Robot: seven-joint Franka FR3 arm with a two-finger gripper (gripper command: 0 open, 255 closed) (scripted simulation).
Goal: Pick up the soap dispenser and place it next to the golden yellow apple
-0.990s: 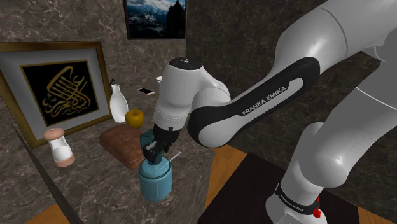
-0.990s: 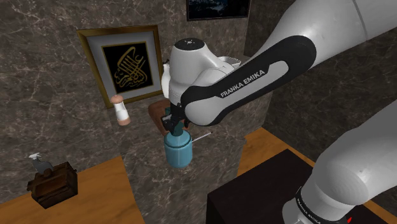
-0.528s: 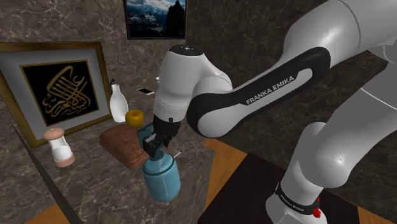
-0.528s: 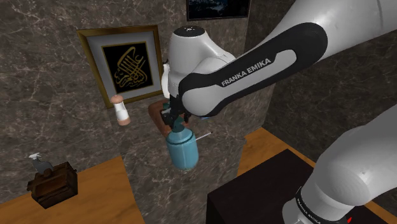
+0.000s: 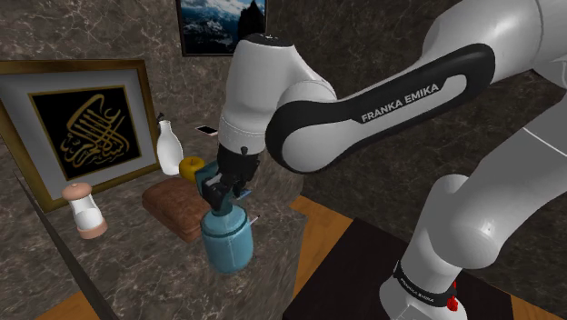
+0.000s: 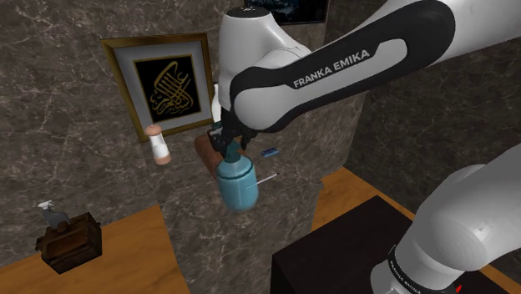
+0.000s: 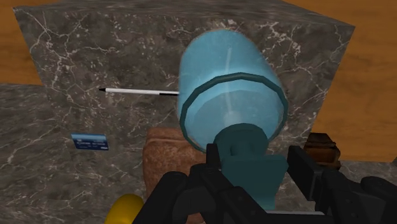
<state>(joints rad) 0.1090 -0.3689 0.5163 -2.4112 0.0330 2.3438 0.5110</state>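
The soap dispenser [image 5: 225,241] is a light blue bottle with a teal pump head. It hangs off the marble counter, with my gripper [image 5: 221,192] shut on the pump. The second exterior view has the bottle [image 6: 238,185] dangling under the gripper [image 6: 227,151], slightly tilted. In the wrist view the fingers [image 7: 305,172] clasp the teal pump of the dispenser [image 7: 229,89]. The golden yellow apple [image 5: 190,167] rests on the counter just behind the gripper, partly hidden; its edge [image 7: 127,209] also peeks out beside the fingers.
A brown loaf [image 5: 177,207] lies under and beside the gripper. A white bottle [image 5: 168,150], a pink-based shaker [image 5: 86,211] and a framed calligraphy picture [image 5: 82,123] stand further back. A blue card [image 7: 89,141] and a pen [image 7: 137,91] lie on the counter [image 7: 76,57].
The arm has risen and swung a little toward the apple, carrying the dispenser higher above the counter. The fingers stay clasped on the pump.
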